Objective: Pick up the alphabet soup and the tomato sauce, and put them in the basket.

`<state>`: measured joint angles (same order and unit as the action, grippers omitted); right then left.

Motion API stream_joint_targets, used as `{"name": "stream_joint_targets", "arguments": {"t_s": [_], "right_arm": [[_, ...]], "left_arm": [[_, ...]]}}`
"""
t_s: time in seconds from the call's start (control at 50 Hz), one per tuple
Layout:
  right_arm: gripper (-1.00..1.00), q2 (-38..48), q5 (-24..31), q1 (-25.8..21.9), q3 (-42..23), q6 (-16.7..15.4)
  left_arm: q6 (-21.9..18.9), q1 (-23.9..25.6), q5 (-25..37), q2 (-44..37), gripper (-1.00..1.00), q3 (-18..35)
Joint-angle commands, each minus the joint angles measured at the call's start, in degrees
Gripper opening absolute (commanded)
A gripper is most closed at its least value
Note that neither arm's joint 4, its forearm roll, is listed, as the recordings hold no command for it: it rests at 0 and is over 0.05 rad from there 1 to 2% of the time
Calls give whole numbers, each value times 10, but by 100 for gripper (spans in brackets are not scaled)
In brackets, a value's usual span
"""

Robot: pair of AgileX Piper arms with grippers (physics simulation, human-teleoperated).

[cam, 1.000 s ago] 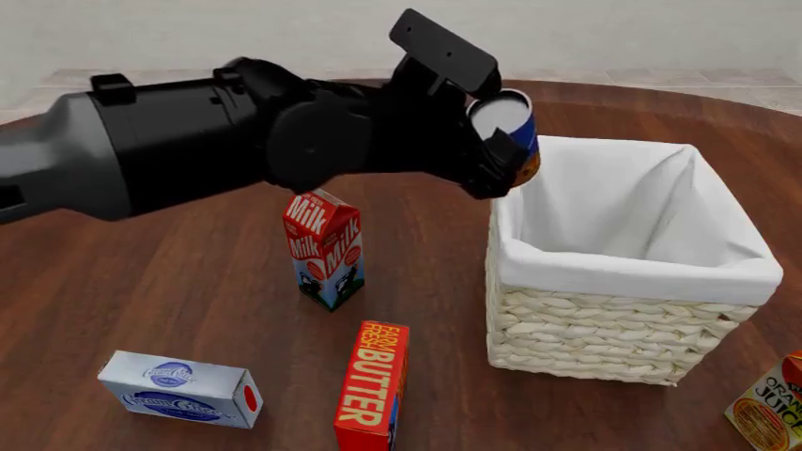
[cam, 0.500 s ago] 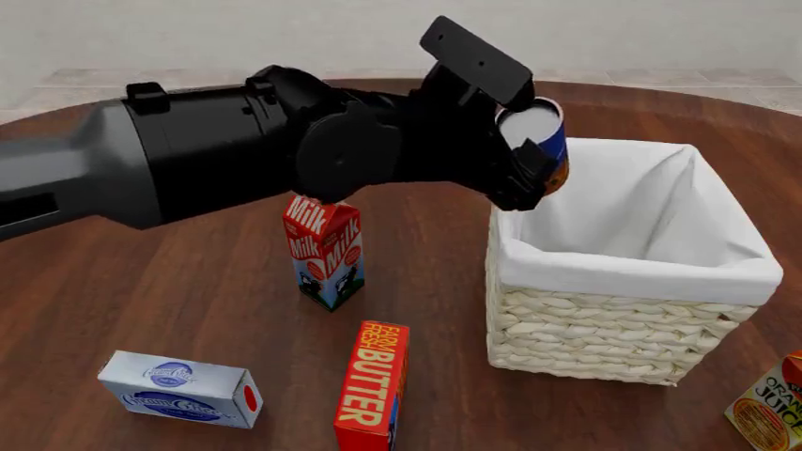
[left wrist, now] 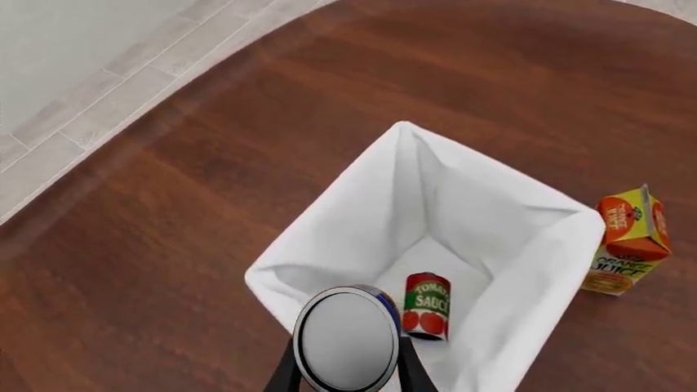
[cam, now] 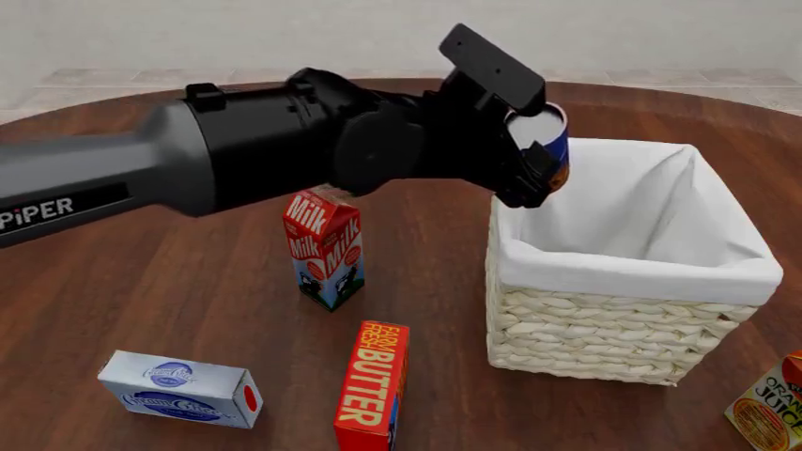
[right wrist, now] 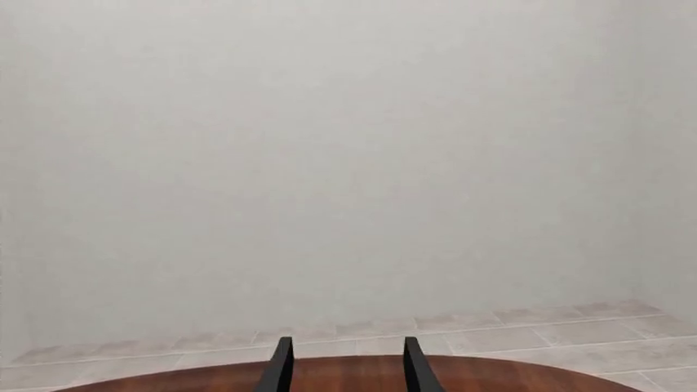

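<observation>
Blue-labelled tin, the alphabet soup (cam: 547,143) is rigid, smooth and likely slippery, so keep your hold across its round sides. Your left pincer (cam: 532,155) pinches it above the basket (cam: 589,338) rim; the tomato sauce (left wrist: 426,305) already lies inside. Your right pincer (right wrist: 342,367) stands spread, holding nothing.

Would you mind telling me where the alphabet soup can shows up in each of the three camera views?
Front view: the alphabet soup sits upper centre, held in the left gripper over the far-left corner of the basket.
Left wrist view: its grey top fills the bottom centre, above the basket.
Right wrist view: not in it.
Shared landmark: the basket's white lining.
</observation>
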<state>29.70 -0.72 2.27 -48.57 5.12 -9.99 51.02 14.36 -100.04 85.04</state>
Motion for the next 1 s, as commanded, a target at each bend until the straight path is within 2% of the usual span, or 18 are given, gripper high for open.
{"name": "stream_joint_targets", "arguments": {"t_s": [0.02,0.66,1.0], "right_arm": [[100,6,-5,-2,0,1],[100,0,-5,-2,2,6],[100,-4,-4,1,0,12]], "left_arm": [[-17,-3,2,-15,-100,21],[-28,8,17,-66,-100,75],[-29,24,13,-79,-100,73]]}}
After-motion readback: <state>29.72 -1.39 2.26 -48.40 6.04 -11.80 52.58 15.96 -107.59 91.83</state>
